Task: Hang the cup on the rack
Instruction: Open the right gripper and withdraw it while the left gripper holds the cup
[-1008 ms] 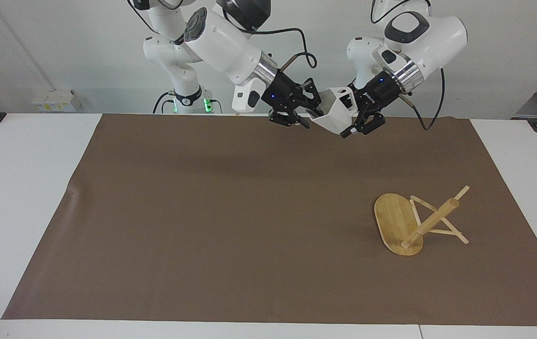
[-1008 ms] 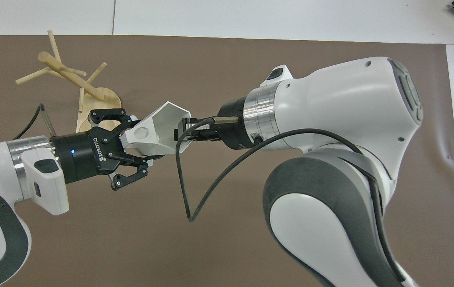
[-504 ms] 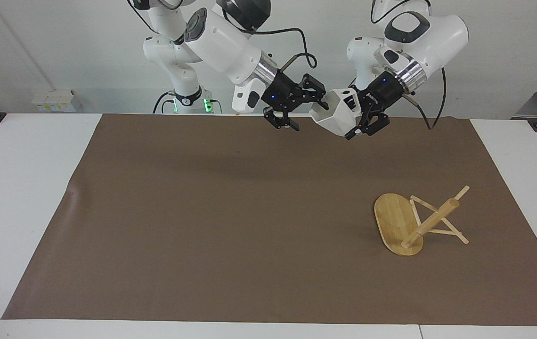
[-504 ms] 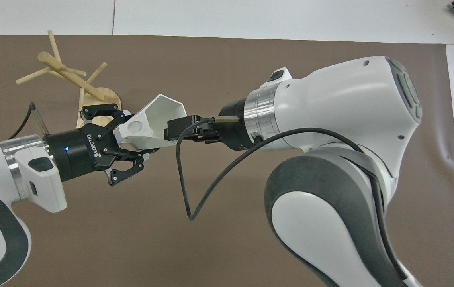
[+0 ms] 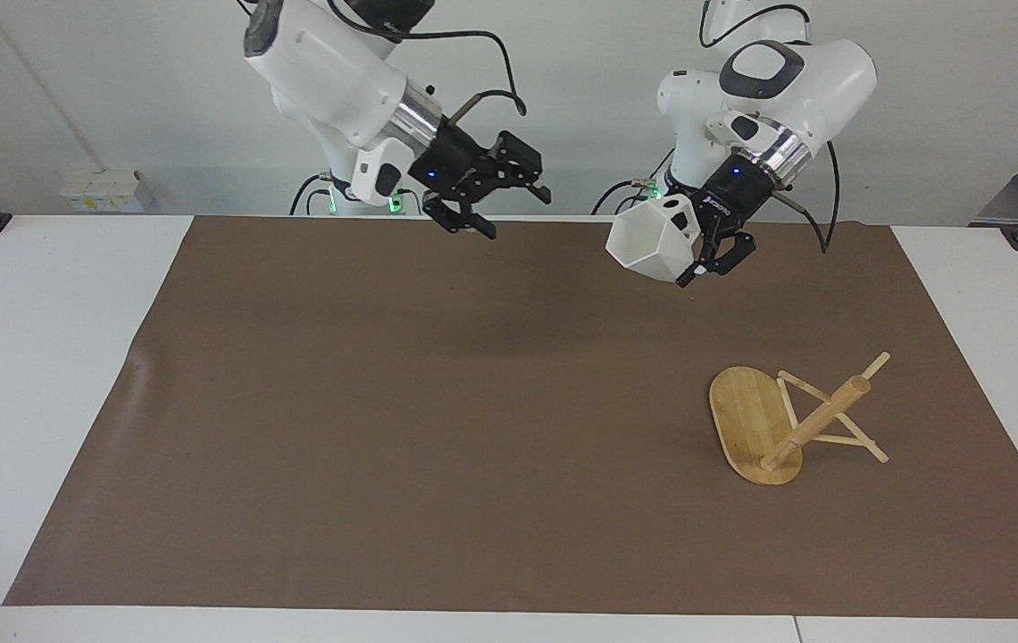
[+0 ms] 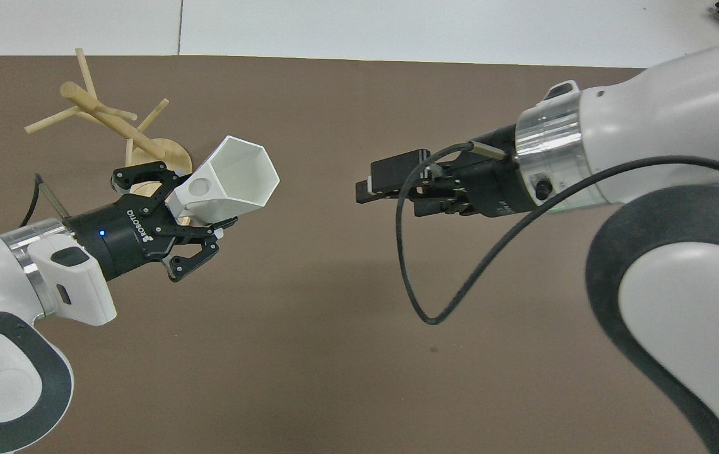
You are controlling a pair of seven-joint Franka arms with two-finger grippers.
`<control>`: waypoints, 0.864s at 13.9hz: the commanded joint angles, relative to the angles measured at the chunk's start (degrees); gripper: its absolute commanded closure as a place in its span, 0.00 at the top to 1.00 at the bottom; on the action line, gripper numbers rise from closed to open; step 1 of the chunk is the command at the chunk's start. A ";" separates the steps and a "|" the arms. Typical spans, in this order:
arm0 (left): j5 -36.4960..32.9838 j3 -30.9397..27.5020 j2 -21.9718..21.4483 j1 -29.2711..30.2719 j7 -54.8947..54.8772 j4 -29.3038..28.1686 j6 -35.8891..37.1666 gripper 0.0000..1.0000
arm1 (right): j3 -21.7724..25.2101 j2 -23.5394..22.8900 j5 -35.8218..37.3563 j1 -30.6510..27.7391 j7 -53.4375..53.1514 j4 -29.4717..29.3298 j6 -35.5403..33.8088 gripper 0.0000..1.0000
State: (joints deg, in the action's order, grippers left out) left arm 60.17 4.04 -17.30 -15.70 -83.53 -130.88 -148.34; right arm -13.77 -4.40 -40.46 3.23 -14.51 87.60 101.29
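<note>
The white faceted cup [image 5: 647, 243] [image 6: 236, 180] hangs in the air on its side, its hexagonal rim turned toward the right arm's end. My left gripper [image 5: 692, 253] [image 6: 200, 205] is shut on the cup's closed end, over the part of the mat nearest the robots. My right gripper [image 5: 513, 207] [image 6: 367, 186] is open, holds nothing, and hovers apart from the cup. The bamboo rack [image 5: 817, 420] [image 6: 113, 123] stands upright on the mat toward the left arm's end, its oval base [image 5: 746, 420] flat on the mat and its pegs up in the air.
A brown mat [image 5: 384, 402] covers most of the white table [image 5: 45, 357]. A black cable [image 6: 422, 277] loops down from the right wrist. The rack is the only thing standing on the mat.
The right gripper opened, let go of the cup's rim and pulled away toward its own end. The left gripper kept the cup and turned it a little, moving slightly toward the rack.
</note>
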 commanded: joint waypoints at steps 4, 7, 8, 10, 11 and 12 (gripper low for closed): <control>1.18 -0.26 4.81 -0.12 5.82 -1.48 -8.35 0.00 | 3.48 3.78 25.18 -0.07 -0.52 2.92 -6.00 1.00; 1.18 -0.26 10.25 -0.55 17.04 -0.52 -13.72 0.00 | 8.02 5.36 34.38 -0.42 -0.52 6.08 -6.81 1.00; 1.09 -0.26 11.57 -0.56 18.91 0.44 -14.34 0.00 | 10.84 5.45 34.39 -0.42 -0.52 6.53 -6.81 1.00; 1.09 -0.43 14.74 0.23 19.54 2.73 -15.04 0.00 | 14.37 5.45 35.44 -0.42 -0.60 6.53 -6.63 1.00; 1.09 -0.52 15.88 0.67 20.85 3.78 -16.27 0.00 | 15.42 5.37 37.88 -0.42 -0.69 6.53 -5.94 1.00; 1.00 -0.61 16.50 1.02 22.17 4.14 -16.63 0.00 | 15.70 5.36 41.30 -0.42 -0.60 6.53 -5.32 1.00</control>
State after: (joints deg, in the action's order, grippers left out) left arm 60.41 3.47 -3.33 -15.35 -63.51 -129.49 -163.20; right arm 1.66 -0.67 -3.60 2.57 -14.53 92.16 94.67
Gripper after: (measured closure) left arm 0.308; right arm 0.000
